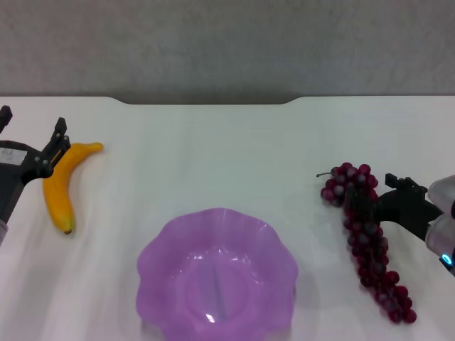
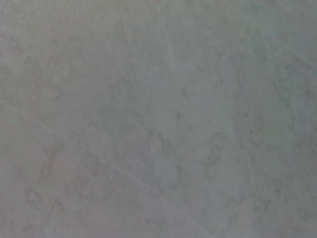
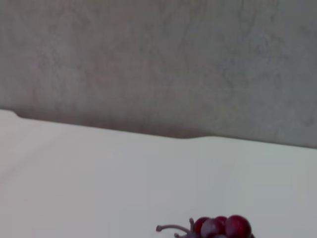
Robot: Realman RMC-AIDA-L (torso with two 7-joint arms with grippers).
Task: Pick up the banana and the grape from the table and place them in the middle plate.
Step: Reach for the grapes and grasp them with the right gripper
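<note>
head: left gripper (image 1: 32, 142) jaws spread high above banana (image 1: 62, 183), far left on table (image 1: 213, 142); right gripper (image 1: 370, 202) at grape (image 1: 366, 238), right, jaws unreadable; purple plate (image 1: 217, 280) near centre, path clear; close squarely | left wrist: grey wall only | right wrist: grape (image 3: 218, 227) top, stem.

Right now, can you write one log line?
banana: on table, left gripper open well above it | grape: on table, right gripper at it | plate: empty

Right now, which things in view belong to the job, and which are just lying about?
Job things:
- banana
- grape
- middle plate
- table
- left gripper, well above the banana
- right gripper, at the grape

Lying about:
- nothing; only the grey wall behind
</note>
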